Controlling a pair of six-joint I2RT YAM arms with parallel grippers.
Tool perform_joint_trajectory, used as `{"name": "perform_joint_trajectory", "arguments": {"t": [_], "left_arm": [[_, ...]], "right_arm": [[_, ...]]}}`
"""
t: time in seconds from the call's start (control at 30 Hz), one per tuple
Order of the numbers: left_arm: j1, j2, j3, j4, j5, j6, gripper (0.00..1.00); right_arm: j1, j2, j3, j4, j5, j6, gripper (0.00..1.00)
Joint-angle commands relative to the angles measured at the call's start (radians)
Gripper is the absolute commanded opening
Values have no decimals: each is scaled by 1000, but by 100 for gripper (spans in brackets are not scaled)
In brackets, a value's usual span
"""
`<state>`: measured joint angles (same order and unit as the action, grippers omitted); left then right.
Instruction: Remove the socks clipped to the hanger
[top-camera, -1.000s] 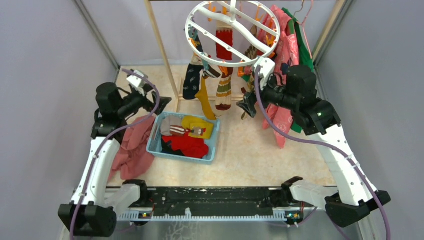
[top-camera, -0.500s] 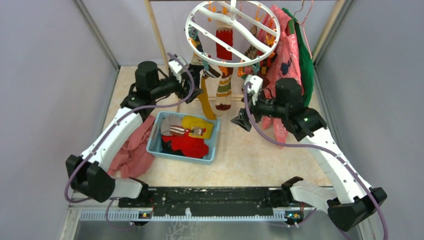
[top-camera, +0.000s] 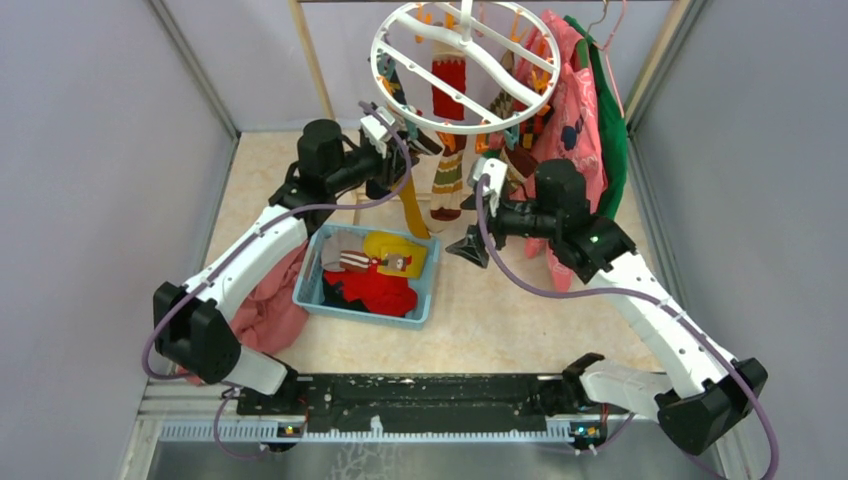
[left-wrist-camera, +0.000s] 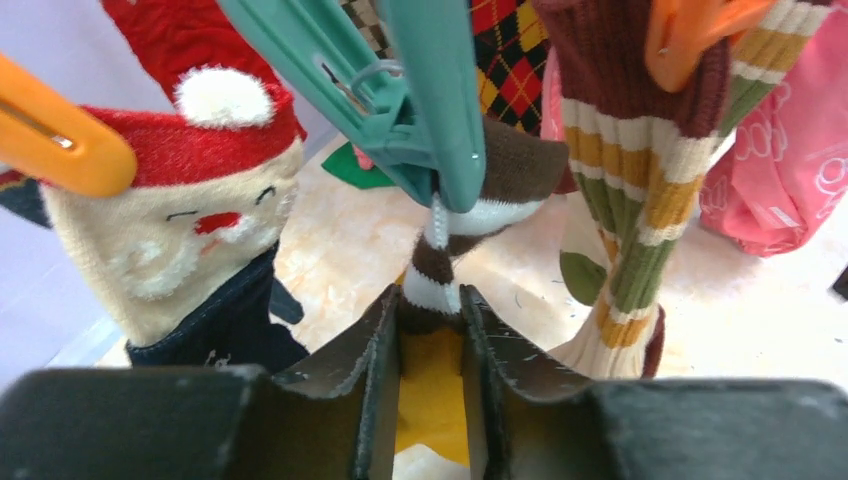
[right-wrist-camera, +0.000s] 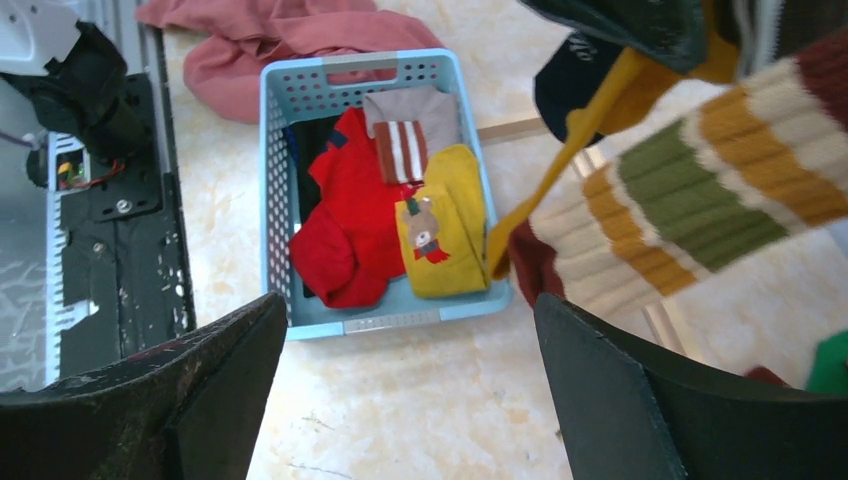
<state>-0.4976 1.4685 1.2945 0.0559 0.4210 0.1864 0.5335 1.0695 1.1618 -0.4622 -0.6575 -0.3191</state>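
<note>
While my left gripper (left-wrist-camera: 430, 303) pinches the brown-and-white striped sock (left-wrist-camera: 436, 262) below its teal clip (left-wrist-camera: 420, 110), at eight o'clock of the white ring hanger (top-camera: 450, 127), I recommend a steady downward pull. The right gripper (right-wrist-camera: 410, 335) is spread and empty.

The hanger (top-camera: 467, 35), a white plastic ring with curved inner bars, hangs high at the back, with orange and teal clips dangling from its rim. The socks (top-camera: 447, 180) hang beneath it: a Santa-face sock (left-wrist-camera: 190, 190) by an orange clip (left-wrist-camera: 60, 150), a brown-and-white striped sock (left-wrist-camera: 440, 270) pinched in a teal clip (left-wrist-camera: 420, 90), a green, yellow and maroon striped sock (left-wrist-camera: 625, 230), and a mustard sock (top-camera: 410, 210). More socks lie in the blue basket (top-camera: 310, 275).
</note>
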Motion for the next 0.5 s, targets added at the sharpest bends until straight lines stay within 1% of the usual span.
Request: {"name": "perform_joint_trajectory", "arguments": {"t": [0.0,0.07,0.17,0.27,0.33,0.47], "left_arm": [[-3,-31,11,37,105,-19,26],[-3,-64,-3,26,165,-23,16],[-4,-97,7,-22,275,-44,9],[-3,-116,24,-51,346,-91,2],[-2,-126,18,-52,381,-130,0],[-3,-144,-17,-17,448,-275,0]], "right_arm": [[62,33,-16,146,-42,1,93],[97,47,-23,187,-41,3,90],[132,64,-40,271,-31,17,88],[139,105,-14,325,-13,81,84],[140,127,1,367,15,125,83],[141,161,40,393,74,176,83]]}}
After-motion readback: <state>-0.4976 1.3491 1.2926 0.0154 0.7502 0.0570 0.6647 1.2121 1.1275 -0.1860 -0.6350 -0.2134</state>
